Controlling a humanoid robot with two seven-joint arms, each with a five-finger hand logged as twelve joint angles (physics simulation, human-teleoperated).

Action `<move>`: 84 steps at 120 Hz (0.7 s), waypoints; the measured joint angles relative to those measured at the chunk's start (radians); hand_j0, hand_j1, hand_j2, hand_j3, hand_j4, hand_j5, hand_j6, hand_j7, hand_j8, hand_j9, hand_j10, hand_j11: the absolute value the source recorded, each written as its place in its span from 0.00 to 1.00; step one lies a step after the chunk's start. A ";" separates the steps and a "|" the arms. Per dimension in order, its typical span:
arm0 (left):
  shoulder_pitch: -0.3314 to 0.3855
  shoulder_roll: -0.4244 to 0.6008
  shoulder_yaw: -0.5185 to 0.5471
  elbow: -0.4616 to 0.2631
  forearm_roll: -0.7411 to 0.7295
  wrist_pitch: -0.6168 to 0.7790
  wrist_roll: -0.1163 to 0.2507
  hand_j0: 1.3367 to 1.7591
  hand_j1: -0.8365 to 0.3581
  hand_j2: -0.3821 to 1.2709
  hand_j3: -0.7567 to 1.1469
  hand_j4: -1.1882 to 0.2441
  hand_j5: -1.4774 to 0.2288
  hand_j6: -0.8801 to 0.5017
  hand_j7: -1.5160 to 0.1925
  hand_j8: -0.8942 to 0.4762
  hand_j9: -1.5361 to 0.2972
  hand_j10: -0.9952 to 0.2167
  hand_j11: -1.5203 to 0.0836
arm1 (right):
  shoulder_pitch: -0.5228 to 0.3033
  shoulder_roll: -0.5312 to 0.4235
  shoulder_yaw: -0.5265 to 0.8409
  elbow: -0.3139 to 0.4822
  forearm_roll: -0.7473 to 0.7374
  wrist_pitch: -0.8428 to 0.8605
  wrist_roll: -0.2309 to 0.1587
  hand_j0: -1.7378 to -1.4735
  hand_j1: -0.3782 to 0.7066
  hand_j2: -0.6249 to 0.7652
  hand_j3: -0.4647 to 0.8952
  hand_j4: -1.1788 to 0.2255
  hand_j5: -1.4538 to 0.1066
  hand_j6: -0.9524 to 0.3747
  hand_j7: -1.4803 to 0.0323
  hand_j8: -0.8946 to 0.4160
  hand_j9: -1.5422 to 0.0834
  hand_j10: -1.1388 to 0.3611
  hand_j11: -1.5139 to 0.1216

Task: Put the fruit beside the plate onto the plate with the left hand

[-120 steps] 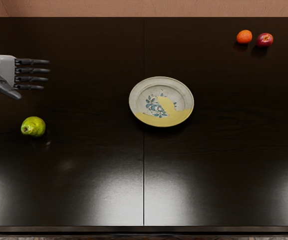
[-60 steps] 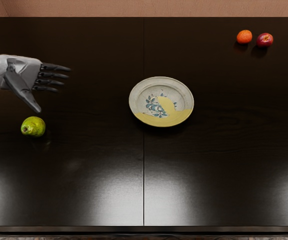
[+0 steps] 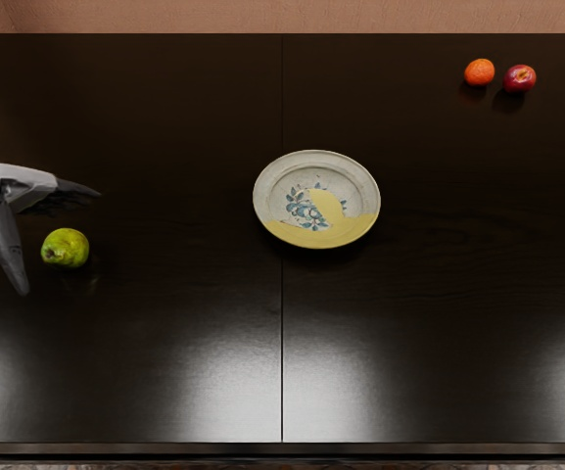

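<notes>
Lowered and rolled since the earlier frame: left hand (image 3: 13, 188), now at the left edge of the tabletop (image 3: 164, 343), fingers outstretched, thumb pointed down, nothing held. Green fruit (image 3: 65, 248): set just beside the thumb, untouched, well apart from the plate (image 3: 365, 181). Judged light, firm, smooth-skinned, prone to rolling; best enclosed around its widest part. Plate: centre of tabletop, no fruit contained.
</notes>
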 joint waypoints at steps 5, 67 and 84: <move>0.018 -0.006 0.001 -0.007 0.038 0.031 0.004 0.76 0.99 0.23 0.40 0.83 0.87 0.63 0.89 0.65 0.84 0.82 0.95 | 0.000 0.000 0.000 0.000 0.000 0.000 0.000 0.30 0.06 0.45 0.34 0.82 0.91 0.70 0.96 0.66 0.93 0.74 0.90; 0.198 -0.131 0.002 -0.007 0.436 0.399 0.010 0.76 0.99 0.23 0.40 0.82 0.87 0.63 0.89 0.65 0.84 0.82 0.95 | 0.000 0.000 0.000 -0.006 0.000 0.000 -0.001 0.30 0.06 0.45 0.34 0.82 0.91 0.70 0.96 0.66 0.93 0.74 0.90; 0.237 -0.172 0.003 0.007 0.509 0.470 0.010 0.76 0.99 0.23 0.40 0.82 0.87 0.63 0.89 0.65 0.84 0.82 0.95 | 0.000 0.000 0.001 -0.006 0.000 0.000 -0.001 0.30 0.06 0.45 0.34 0.82 0.91 0.70 0.96 0.66 0.93 0.74 0.90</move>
